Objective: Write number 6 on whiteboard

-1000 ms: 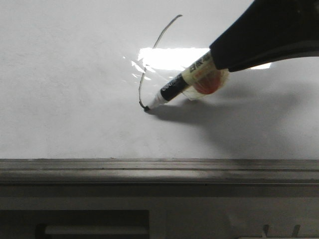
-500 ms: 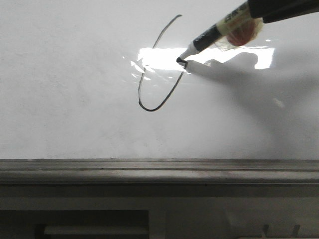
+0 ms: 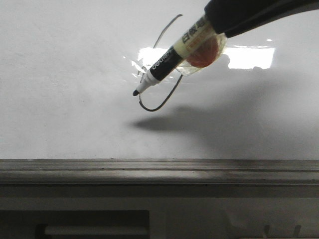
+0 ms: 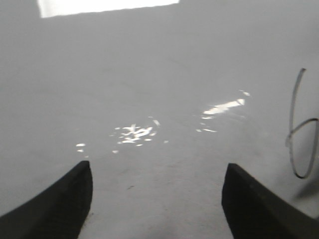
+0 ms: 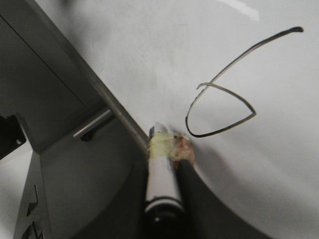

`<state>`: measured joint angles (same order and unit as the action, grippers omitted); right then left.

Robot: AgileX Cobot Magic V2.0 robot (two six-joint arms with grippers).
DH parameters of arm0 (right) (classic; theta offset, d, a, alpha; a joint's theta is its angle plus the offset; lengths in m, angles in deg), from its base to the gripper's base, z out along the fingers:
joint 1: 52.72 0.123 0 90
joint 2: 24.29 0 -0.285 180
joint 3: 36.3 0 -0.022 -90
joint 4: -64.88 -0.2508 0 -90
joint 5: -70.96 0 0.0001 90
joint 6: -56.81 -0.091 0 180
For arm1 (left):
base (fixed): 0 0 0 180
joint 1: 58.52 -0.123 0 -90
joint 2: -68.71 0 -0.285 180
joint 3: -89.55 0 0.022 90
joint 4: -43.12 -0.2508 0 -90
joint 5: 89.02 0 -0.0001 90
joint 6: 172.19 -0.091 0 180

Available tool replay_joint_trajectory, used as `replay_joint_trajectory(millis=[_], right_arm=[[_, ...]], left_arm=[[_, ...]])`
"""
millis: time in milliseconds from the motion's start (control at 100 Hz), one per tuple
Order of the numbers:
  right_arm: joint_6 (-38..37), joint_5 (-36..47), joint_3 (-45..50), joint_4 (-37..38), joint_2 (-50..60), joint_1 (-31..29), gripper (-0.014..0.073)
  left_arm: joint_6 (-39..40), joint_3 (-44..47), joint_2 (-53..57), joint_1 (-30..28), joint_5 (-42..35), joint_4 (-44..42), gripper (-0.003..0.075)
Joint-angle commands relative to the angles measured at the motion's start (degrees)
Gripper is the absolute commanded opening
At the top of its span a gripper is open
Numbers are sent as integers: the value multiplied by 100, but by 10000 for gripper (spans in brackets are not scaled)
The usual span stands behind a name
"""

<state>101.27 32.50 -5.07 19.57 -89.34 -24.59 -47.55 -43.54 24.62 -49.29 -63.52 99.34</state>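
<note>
The whiteboard [image 3: 65, 99] fills the front view, glossy white with a bright glare. The number 6 [image 3: 164, 104] is a thin black line with a long slanted stroke and a closed narrow loop; it also shows in the right wrist view [image 5: 224, 107] and at the edge of the left wrist view [image 4: 299, 134]. My right gripper [image 3: 219, 25] is shut on a black marker [image 3: 164, 67] wrapped in yellowish tape. The marker's tip [image 3: 135, 92] is lifted off the board, over the loop's left side, with its shadow below. My left gripper [image 4: 157, 199] is open and empty over bare board.
A grey metal bottom rail [image 3: 159, 169] runs along the board's lower edge, with a grey frame and slot below it. In the right wrist view the rail [image 5: 99, 94] and a grey ledge lie beside the marker.
The marker drew the loop's bottom and right side up to the stem, closing it. It has since lifted off the board and moved down-left, nearer the camera.
</note>
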Motion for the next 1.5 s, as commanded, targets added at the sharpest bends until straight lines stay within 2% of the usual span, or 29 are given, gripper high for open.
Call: replay_joint_trajectory(millis=[0,150,490,650,800,1020,1230,1490], right_arm=[[80,51,-222,-100,199,-131,-45],[80,-123,-222,-100,213,-160,-45],[80,-714,-670,-197,105,-160,-45],[80,-945,-942,-161,7,-160,-45],[80,-1003,-969,-112,-50,-160,-45],[80,-992,-969,-112,-50,-160,-45],[80,-984,-969,-112,-50,-160,-45],[80,-1006,-969,-112,-50,-160,-45]], left_arm=[[-457,-180,4,444,-59,426,491],[-964,-202,-175,1332,-125,597,491],[-1169,-706,-1541,3424,-960,618,491],[-1169,-1164,-2232,4094,-1275,387,491],[-1169,-1442,-2589,4277,-1396,311,484],[-1169,-1496,-2718,4277,-1437,207,367],[-1169,-1496,-2718,4277,-1448,67,286],[-1169,-1496,-2913,4277,-1448,67,272]])
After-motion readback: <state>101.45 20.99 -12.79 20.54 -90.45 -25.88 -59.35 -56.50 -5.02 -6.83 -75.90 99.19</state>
